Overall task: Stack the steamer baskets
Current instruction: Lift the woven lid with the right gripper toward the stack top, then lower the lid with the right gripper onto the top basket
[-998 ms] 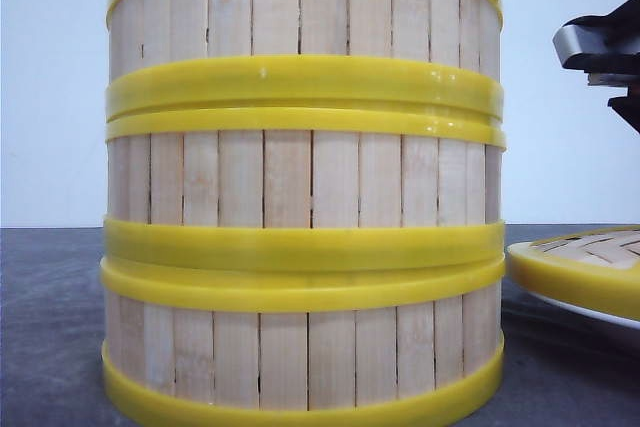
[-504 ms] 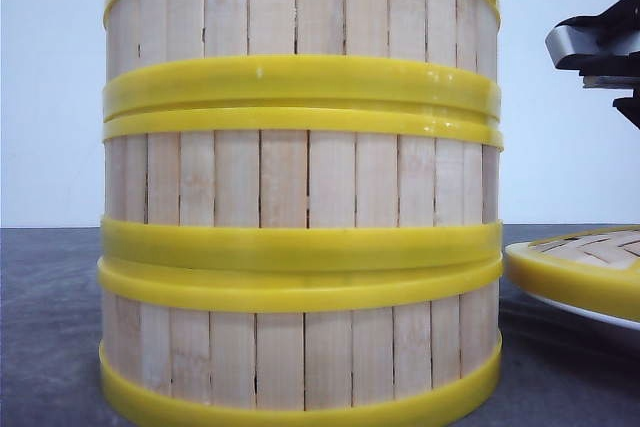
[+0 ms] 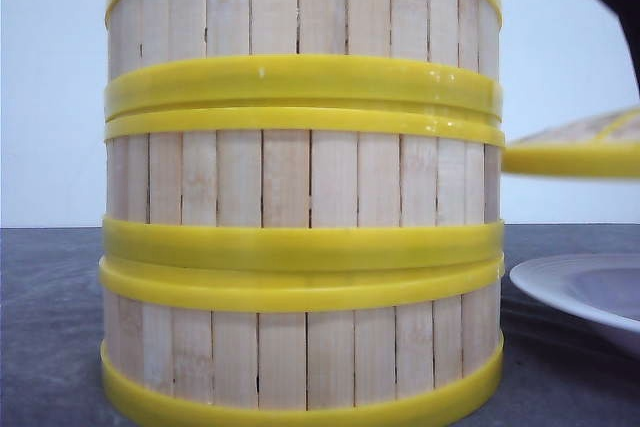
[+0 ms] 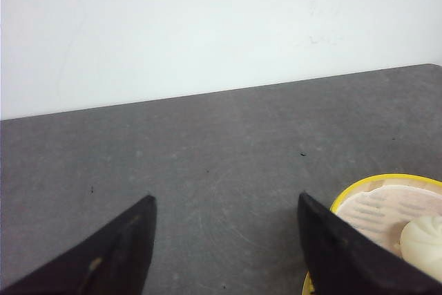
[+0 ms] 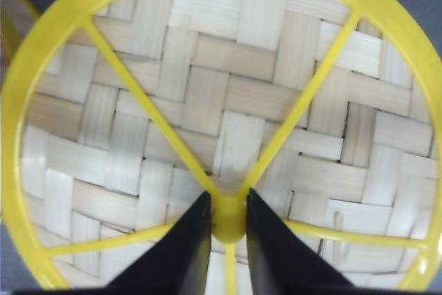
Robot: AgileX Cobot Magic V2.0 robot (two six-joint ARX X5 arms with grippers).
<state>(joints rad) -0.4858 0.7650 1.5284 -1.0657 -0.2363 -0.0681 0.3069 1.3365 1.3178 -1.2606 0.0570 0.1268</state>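
in the middle of the front frame the three steamer baskets (image 3: 303,187) stand stacked on the worktop (image 3: 50,327). my right gripper (image 5: 228,222) pinches the lid (image 5: 221,115) hub, airborne; left gripper (image 4: 224,253) gapes empty. capping remains, i judge.

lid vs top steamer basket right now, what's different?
The lid hangs in the air, off the white plate; the top basket sits on the stack. The right claw is shut on the lid's centre hub; nothing grips the basket. The lid is flat with a woven top; the basket has tall slat walls. Both have yellow rims.
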